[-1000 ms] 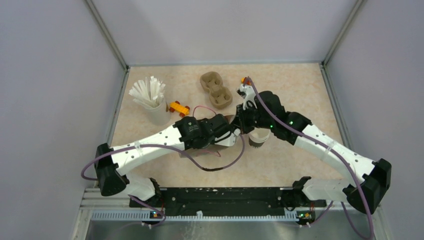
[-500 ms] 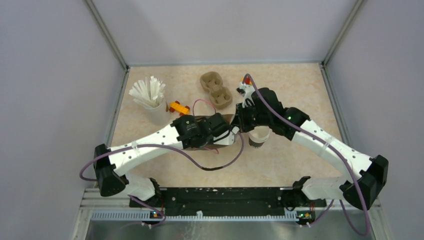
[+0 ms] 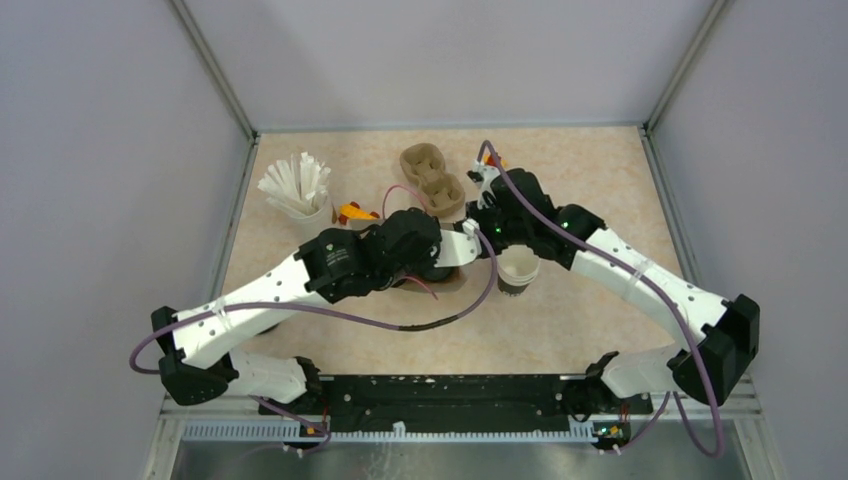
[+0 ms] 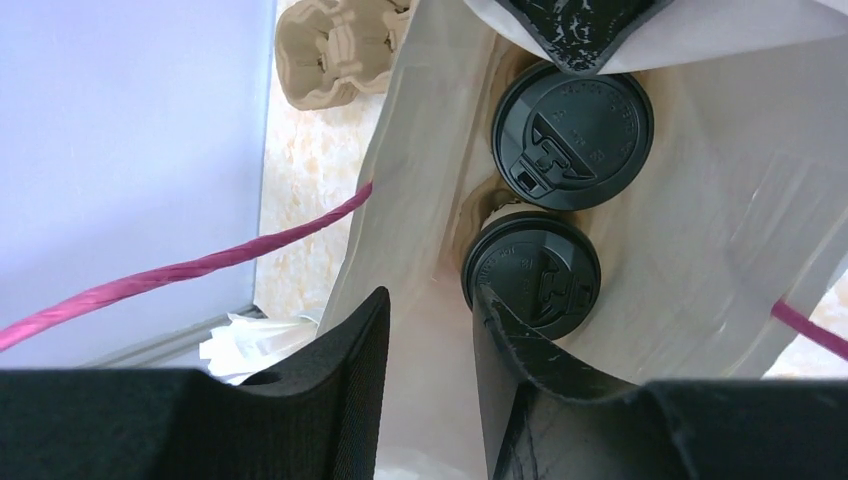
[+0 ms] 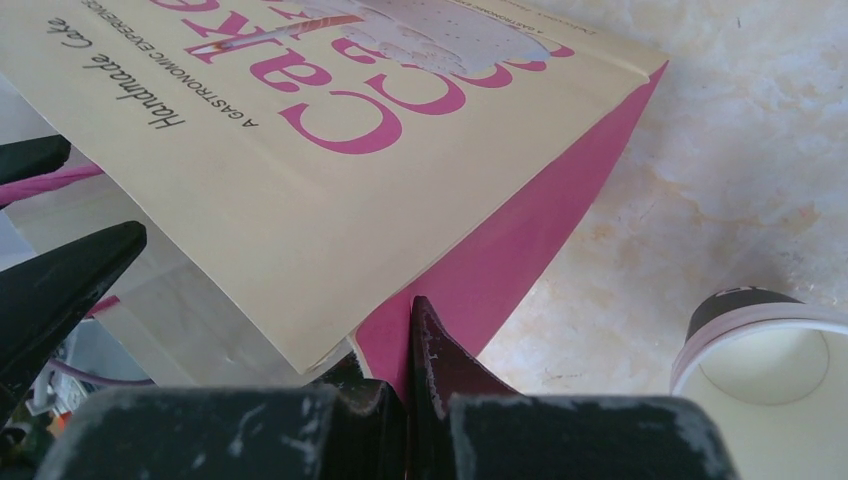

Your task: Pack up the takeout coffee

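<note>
Two takeout coffee cups with black lids, one farther (image 4: pixel 572 122) and one nearer (image 4: pixel 532 275), stand inside a cream paper bag (image 4: pixel 430 150) with pink lettering. My left gripper (image 4: pixel 430 320) hangs open over the bag's mouth with nothing between its fingers. Its right fingertip (image 4: pixel 500 320) is at the nearer lid's edge. My right gripper (image 5: pixel 408 320) is shut on the bag's pink side edge (image 5: pixel 480 280). A third paper cup (image 3: pixel 518 272), lidless and white inside, stands on the table just right of the bag.
A brown pulp two-hole tray (image 3: pixel 432 180) lies behind the bag. A beige cup of white sticks (image 3: pixel 300 195) stands at the back left, with a small orange toy (image 3: pixel 355 213) beside it. The bag's pink cord handle (image 4: pixel 180 275) trails left.
My left arm's elbow has swung left and its wrist has shifted back over the bag, with its jaws widening. The right gripper has stayed in place, still pinching the bag.
</note>
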`<action>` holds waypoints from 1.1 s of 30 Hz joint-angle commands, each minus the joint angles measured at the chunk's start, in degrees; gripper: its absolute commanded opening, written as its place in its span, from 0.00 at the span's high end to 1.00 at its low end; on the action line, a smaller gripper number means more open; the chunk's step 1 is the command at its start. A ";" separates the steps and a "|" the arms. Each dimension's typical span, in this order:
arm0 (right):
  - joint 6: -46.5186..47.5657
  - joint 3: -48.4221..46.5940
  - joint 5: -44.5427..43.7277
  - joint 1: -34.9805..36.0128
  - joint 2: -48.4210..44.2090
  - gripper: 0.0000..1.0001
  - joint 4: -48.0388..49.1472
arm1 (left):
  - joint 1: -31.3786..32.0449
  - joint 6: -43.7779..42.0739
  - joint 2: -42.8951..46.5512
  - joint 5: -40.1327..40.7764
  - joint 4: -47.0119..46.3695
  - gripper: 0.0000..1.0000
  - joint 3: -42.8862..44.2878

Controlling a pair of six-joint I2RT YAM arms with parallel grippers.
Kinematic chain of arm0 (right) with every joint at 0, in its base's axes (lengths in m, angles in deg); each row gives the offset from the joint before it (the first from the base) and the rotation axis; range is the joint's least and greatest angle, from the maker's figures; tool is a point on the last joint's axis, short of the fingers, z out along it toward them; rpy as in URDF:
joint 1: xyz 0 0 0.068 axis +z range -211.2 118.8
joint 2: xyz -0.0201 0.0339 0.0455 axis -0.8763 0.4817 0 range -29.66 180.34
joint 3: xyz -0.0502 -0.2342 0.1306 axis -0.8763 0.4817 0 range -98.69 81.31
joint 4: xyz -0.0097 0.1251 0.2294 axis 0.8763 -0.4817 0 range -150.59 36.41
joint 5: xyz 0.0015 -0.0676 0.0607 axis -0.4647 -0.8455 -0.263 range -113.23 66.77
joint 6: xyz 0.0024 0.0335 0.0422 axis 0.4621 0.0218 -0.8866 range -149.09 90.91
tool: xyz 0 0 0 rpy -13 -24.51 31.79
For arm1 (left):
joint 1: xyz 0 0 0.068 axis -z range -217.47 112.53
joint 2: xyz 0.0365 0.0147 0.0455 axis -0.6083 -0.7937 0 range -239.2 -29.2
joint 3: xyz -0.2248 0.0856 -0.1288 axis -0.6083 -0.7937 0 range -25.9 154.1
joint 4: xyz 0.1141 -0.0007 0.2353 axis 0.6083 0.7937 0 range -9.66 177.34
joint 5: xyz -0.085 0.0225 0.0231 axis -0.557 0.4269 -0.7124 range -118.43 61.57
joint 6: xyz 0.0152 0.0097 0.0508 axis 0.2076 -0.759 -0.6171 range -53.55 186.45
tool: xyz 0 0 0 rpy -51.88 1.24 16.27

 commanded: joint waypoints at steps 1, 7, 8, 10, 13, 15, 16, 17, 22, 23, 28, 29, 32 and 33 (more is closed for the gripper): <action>-1.57 -2.81 -1.52 -0.96 1.62 1.00 -2.83 | -0.16 3.56 0.48 3.06 -3.39 0.58 2.25; -3.20 -7.32 -2.57 -1.56 4.52 1.00 -9.14 | -2.71 8.46 -1.00 5.36 -4.32 0.56 7.23; -3.46 -8.56 -2.82 -1.70 5.23 1.00 -10.91 | -3.81 9.33 -1.60 5.36 -4.30 0.56 8.65; -4.16 -11.26 -2.59 -2.07 6.82 1.00 -14.74 | -6.69 11.68 -2.92 4.28 -4.44 0.55 12.49; -5.20 -14.57 -0.79 -2.54 8.59 1.00 -18.73 | -8.61 12.32 -4.77 2.85 -5.71 0.54 16.35; -5.77 -16.01 -0.85 -2.55 8.85 1.00 -20.19 | -9.46 12.39 -5.72 3.09 -6.54 0.53 18.73; -5.96 -16.55 -1.04 -2.55 8.85 1.00 -20.62 | -10.16 12.67 -6.19 2.76 -6.81 0.52 19.89; -6.16 -17.28 -1.20 -2.59 9.01 1.00 -21.32 | -10.97 13.20 -6.66 2.47 -7.09 0.51 21.07; -6.66 -22.23 -2.05 -2.72 10.37 1.00 -25.71 | -14.61 16.45 -8.11 0.55 -7.40 0.48 24.93; -6.78 -22.86 -2.15 -2.72 10.55 1.00 -26.19 | -15.08 16.56 -8.02 0.17 -7.89 0.48 24.99; -6.90 -23.63 -3.69 -2.87 10.57 1.00 -27.18 | -17.01 18.82 -6.98 -4.66 -10.46 0.45 24.76; -6.79 -23.47 -3.88 -2.89 10.82 1.00 -27.20 | -17.09 19.46 -6.73 -5.45 -11.08 0.43 24.64; -6.77 -22.37 -4.62 -2.96 10.79 1.00 -26.51 | -17.19 22.00 -5.61 -8.64 -11.98 0.39 23.70; -7.00 -22.16 -4.98 -3.06 10.78 0.95 -26.25 | -17.22 22.88 -5.29 -9.59 -11.95 0.39 23.46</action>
